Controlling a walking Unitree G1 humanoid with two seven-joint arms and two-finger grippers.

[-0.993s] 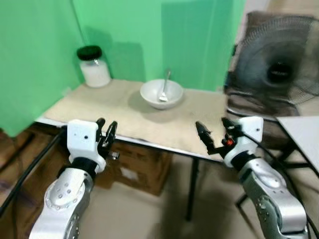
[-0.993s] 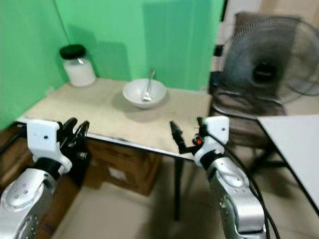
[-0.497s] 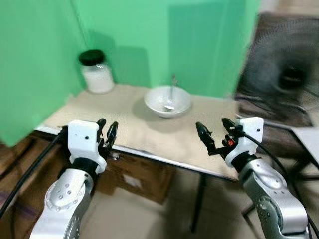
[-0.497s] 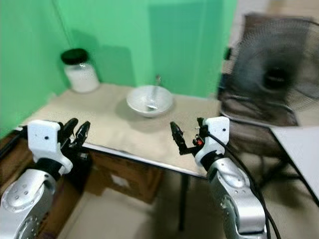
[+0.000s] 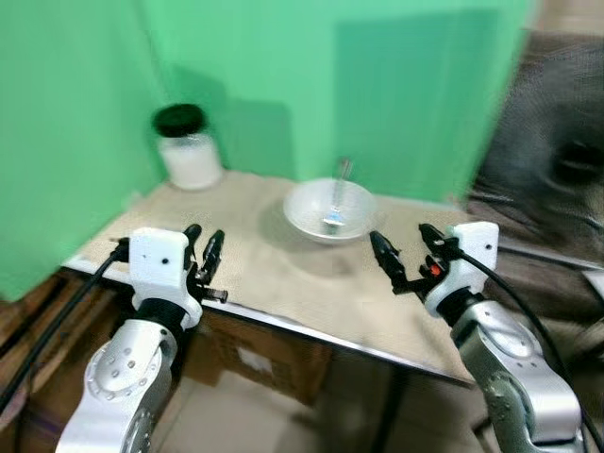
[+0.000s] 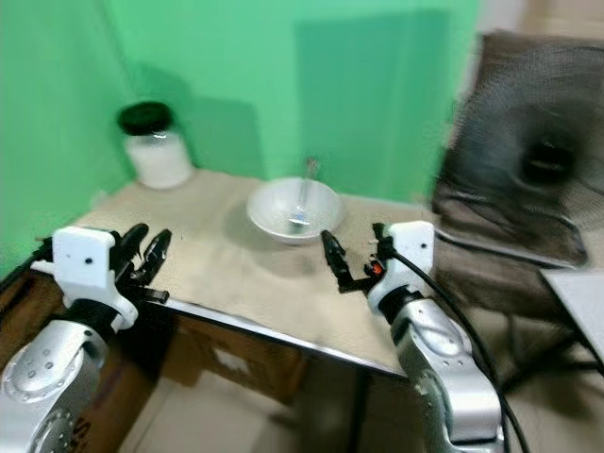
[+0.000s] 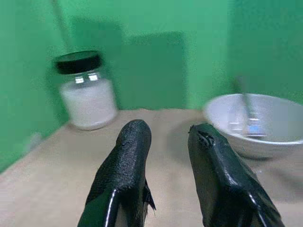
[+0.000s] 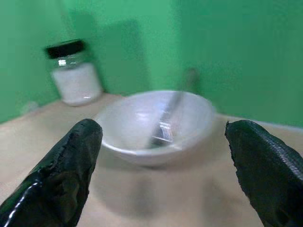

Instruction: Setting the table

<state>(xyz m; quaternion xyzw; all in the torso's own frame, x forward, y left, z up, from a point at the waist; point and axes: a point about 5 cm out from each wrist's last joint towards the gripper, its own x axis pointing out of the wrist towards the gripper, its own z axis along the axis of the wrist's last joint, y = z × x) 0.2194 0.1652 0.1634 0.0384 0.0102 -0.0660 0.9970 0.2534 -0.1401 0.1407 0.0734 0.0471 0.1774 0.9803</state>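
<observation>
Metal spoon (image 5: 337, 193) standing in white round bowl (image 5: 329, 209), handle leaning up toward green wall, right gripper (image 5: 406, 251) spread wide just before it, left gripper (image 5: 204, 249) narrowly parted, black-lidded glass jar (image 5: 187, 148) at the beige table's (image 5: 283, 278) far corner.

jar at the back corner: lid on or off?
On. The jar stands upright on the table, its black lid seated on top, white contents visible through the glass.

A table (image 5: 283, 283) stands before me against a backdrop (image 5: 311, 85). On it, a bowl (image 5: 329, 209) sits toward the back with a spoon (image 5: 337, 193) in it. A jar (image 5: 188, 148) stands in the far left corner. A fan (image 6: 528, 189) is behind the table's right.
</observation>
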